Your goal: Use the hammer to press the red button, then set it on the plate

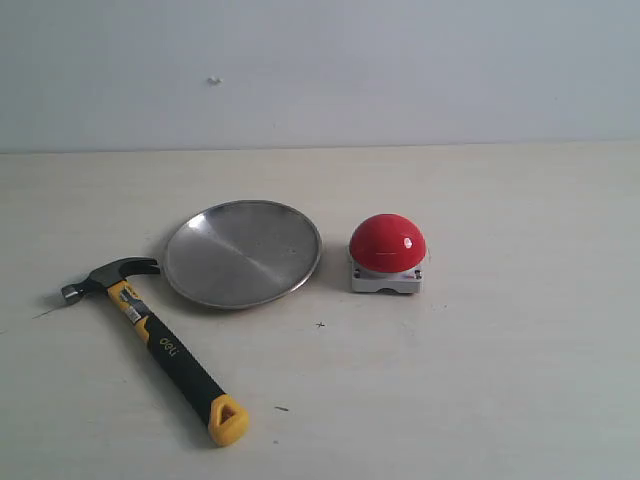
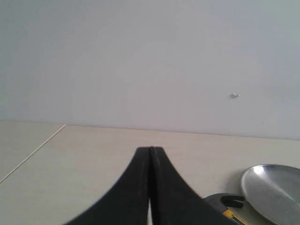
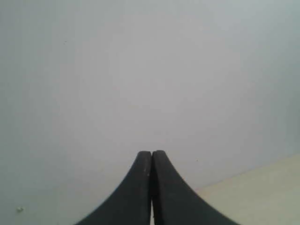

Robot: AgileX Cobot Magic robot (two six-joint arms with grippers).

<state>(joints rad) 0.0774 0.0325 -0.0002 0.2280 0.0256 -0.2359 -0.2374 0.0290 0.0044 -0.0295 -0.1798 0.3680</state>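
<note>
The hammer (image 1: 160, 342) lies flat at the front left of the table, dark head toward the left edge, yellow looped end pointing to the front. To its right rests the round silver plate (image 1: 243, 252), and right of that the red button (image 1: 387, 243) on its grey base. Neither arm shows in the exterior view. My left gripper (image 2: 151, 150) is shut with nothing in it; past it I see the hammer head (image 2: 225, 203) and the plate's rim (image 2: 272, 190). My right gripper (image 3: 151, 153) is shut and empty, facing the wall.
The pale table (image 1: 480, 380) runs back to a plain grey-white wall (image 1: 320, 70). A table seam (image 2: 33, 152) shows in the left wrist view. A few small dark specks mark the tabletop near the front.
</note>
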